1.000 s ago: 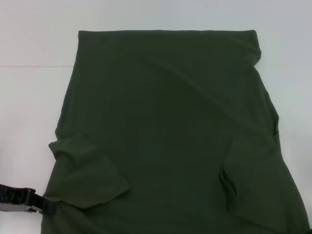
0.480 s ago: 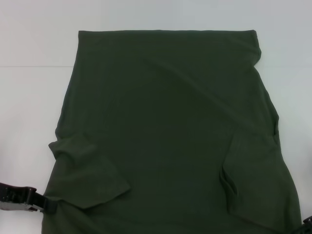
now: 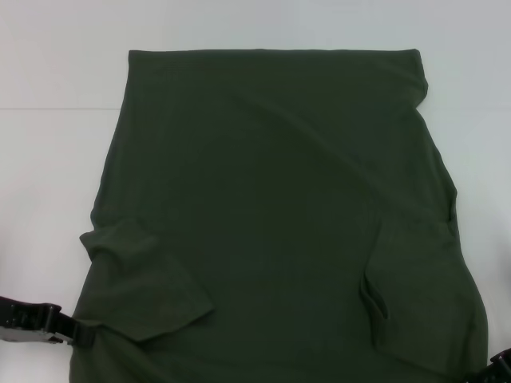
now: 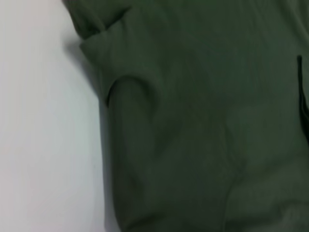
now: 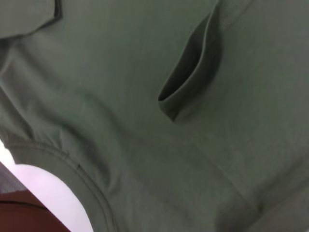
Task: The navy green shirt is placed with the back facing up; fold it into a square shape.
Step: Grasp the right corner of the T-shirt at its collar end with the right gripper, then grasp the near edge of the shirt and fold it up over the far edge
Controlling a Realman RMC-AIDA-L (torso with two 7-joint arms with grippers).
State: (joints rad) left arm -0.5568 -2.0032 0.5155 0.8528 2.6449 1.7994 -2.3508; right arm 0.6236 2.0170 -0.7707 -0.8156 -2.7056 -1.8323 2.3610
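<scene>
The left pincer [image 3: 76,331] sits at the near left corner of the view, its tip touching the near left edge of the shirt [image 3: 271,207]; its fingers are closed on the cloth. The right pincer [image 3: 501,369] shows only as a dark tip at the near right corner, at the shirt's near right edge; its finger state cannot be told. The shirt lies plain side up on the white surface [image 3: 56,159], covering most of it from near to far. Both sleeves are folded inward over the body: the left sleeve [image 3: 152,283] lies flat, the right sleeve [image 3: 415,287] has a raised, open cuff. The far hem runs straight across, near the surface's far part.
</scene>
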